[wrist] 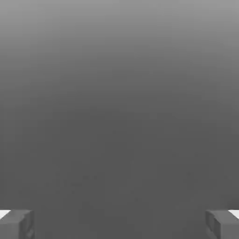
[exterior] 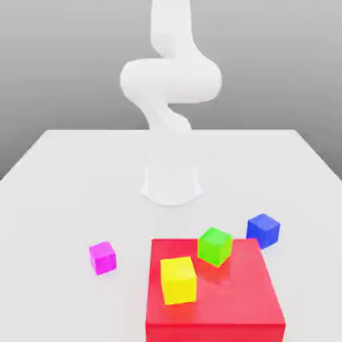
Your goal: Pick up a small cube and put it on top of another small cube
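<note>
Fingers (wrist: 18,224) stand wide apart, holding nothing. Pink cube (exterior: 102,257) sits alone at nine o'clock of the red block (exterior: 220,307), blue cube (exterior: 263,230) at one o'clock. Best descend squarely over pink.

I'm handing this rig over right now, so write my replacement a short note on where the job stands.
Gripper: open, nothing between the fingers.
Pink cube: on the table, alone, toward the exterior view's left of the red block.
Blue cube: on the table by the red block's far right corner, nothing on top.
Green cube and yellow cube sit on the red block; not part of the job.
Done: nothing yet.
Left: grasp the pink cube, lift it, set it on the blue cube.
</note>
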Controlling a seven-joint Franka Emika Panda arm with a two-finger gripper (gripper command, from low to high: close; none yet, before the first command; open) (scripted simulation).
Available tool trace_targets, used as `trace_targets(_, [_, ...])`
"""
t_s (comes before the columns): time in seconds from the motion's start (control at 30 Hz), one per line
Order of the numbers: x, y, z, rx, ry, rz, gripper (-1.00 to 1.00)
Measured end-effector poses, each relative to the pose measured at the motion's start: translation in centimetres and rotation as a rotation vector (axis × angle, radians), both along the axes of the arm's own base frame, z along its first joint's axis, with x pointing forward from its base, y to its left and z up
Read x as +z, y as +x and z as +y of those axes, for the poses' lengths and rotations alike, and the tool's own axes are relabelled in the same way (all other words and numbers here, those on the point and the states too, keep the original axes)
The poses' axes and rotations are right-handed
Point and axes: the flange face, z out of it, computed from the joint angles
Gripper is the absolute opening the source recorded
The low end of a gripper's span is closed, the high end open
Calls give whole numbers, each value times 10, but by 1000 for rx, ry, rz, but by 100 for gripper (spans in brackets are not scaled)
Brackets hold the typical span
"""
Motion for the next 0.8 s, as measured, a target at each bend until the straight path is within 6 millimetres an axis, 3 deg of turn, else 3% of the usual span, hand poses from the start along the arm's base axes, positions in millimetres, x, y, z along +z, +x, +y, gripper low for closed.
trace_targets(0.13, [-99,36,-38,76,-36,137,0])
trace_targets(0.3, [-224,45,-73,178,-81,305,0])
trace_targets(0.47, [-351,13,-101,297,-131,489,0])
trace_targets(0.6, [-450,-51,-123,416,-176,666,0])
trace_targets(0.7, [-473,-70,-136,420,-185,705,0])
trace_targets(0.8, [-483,-66,-131,447,-205,707,0])
